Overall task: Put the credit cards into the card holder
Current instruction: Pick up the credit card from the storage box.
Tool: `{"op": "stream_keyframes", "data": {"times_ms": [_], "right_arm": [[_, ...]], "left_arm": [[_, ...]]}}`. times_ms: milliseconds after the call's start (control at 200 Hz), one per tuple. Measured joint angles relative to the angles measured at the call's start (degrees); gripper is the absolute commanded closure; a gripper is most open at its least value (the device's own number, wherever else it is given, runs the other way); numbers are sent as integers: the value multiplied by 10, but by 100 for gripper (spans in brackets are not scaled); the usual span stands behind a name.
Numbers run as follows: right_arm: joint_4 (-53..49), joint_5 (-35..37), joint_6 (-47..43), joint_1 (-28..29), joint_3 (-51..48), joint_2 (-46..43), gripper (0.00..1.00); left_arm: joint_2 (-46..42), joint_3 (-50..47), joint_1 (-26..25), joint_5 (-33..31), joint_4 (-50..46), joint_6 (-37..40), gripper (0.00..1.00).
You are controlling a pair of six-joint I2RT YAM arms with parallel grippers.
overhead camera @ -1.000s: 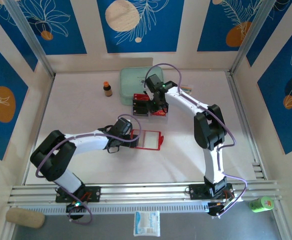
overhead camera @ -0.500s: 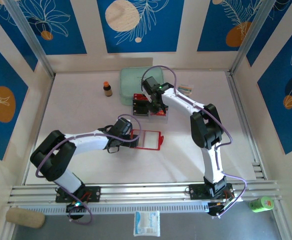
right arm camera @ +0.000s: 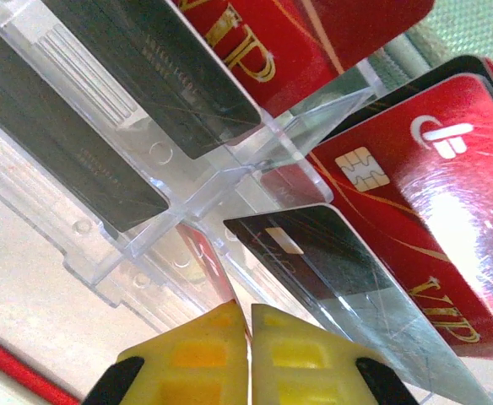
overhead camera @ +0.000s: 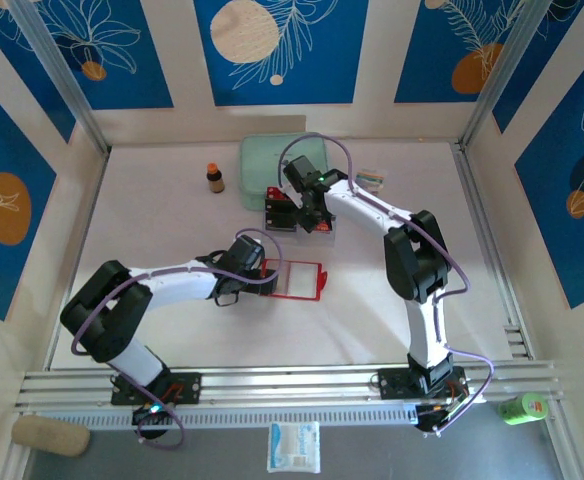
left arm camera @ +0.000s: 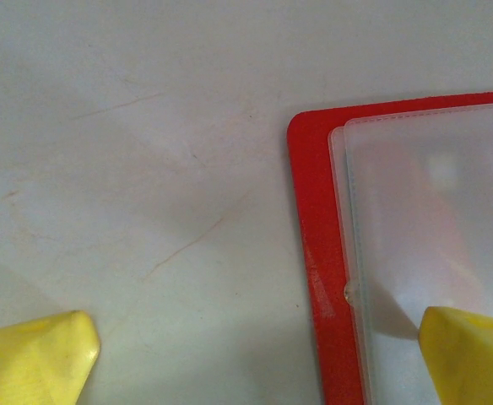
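Gold "VIP" on the red credit cards (right arm camera: 449,194) in the clear rack (right arm camera: 145,228), right gripper (right arm camera: 248,354) pinched shut before them. Left gripper (left arm camera: 255,354) gapes wide astride the card holder (left arm camera: 314,253)'s edge, bare table (left arm camera: 145,126) leftward.

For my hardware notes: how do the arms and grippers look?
The left arm and right arm have white links, black joints and a looping purple cable each. The left gripper and right gripper have yellow fingers.

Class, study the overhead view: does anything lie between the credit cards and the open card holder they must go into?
Nothing visible: bare table separates the credit cards from the card holder. The left gripper sits at the holder's left edge.
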Motion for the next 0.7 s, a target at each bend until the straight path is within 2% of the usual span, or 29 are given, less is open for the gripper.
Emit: {"op": "stream_keyframes", "data": {"times_ms": [145, 410, 700], "right_arm": [[0, -1, -7, 1, -1, -1, 100], [1, -4, -24, 9, -3, -6, 100], [5, -9, -32, 26, -10, -78, 100]], "left_arm": [[0, 0, 0, 0, 0, 0, 0], [0, 0, 0, 0, 0, 0, 0], [0, 0, 0, 0, 0, 0, 0]]}}
